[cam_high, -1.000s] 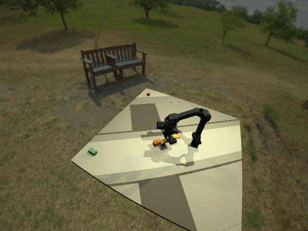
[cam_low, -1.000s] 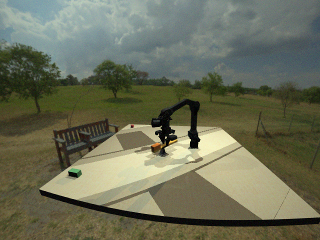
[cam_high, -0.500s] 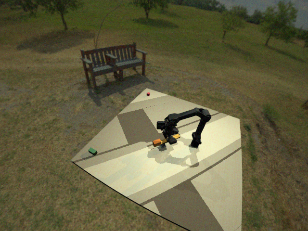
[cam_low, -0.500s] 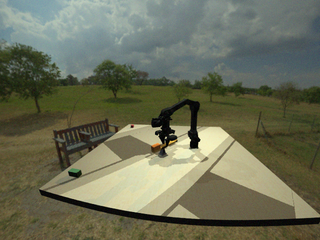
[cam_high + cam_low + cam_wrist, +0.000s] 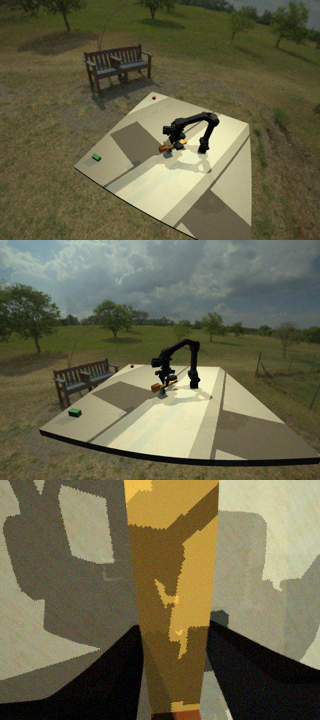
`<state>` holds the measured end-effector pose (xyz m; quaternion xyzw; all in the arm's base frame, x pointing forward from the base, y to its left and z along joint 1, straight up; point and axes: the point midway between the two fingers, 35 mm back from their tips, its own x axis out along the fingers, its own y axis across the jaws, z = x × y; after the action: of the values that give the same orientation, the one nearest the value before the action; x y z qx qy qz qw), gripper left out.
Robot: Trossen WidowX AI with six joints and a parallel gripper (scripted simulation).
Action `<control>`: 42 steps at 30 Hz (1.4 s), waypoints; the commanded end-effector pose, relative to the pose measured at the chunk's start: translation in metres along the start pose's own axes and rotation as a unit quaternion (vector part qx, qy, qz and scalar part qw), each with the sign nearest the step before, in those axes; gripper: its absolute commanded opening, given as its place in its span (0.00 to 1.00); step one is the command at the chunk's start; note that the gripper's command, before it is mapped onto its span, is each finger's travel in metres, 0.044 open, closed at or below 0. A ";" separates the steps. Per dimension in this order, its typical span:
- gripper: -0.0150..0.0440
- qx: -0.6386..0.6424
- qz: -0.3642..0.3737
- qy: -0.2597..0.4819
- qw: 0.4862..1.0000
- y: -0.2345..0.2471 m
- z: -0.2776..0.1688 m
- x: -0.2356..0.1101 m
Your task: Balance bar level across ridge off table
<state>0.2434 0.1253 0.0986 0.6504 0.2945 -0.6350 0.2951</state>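
On the tan surface (image 5: 180, 426), the pincer (image 5: 166, 381) grips the bar (image 5: 165, 385) directly over the ridge (image 5: 162, 393), its long axis crossing it.

A matt, smooth finish is shown by the yellow bar (image 5: 175, 560), its orange-brown end block (image 5: 163, 148) equally dull. The black pincer (image 5: 177, 145) looks like matt plastic; the surface (image 5: 165, 431) appears flat, unpolished.
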 end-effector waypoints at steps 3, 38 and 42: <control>0.25 0.000 -0.001 0.000 1.000 0.000 0.000 0.001; 0.25 0.000 -0.001 0.000 1.000 0.000 0.001 0.004; 0.25 0.000 -0.001 0.000 1.000 0.000 0.001 0.004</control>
<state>0.2439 0.1258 0.0965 0.6521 0.2951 -0.6333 0.2943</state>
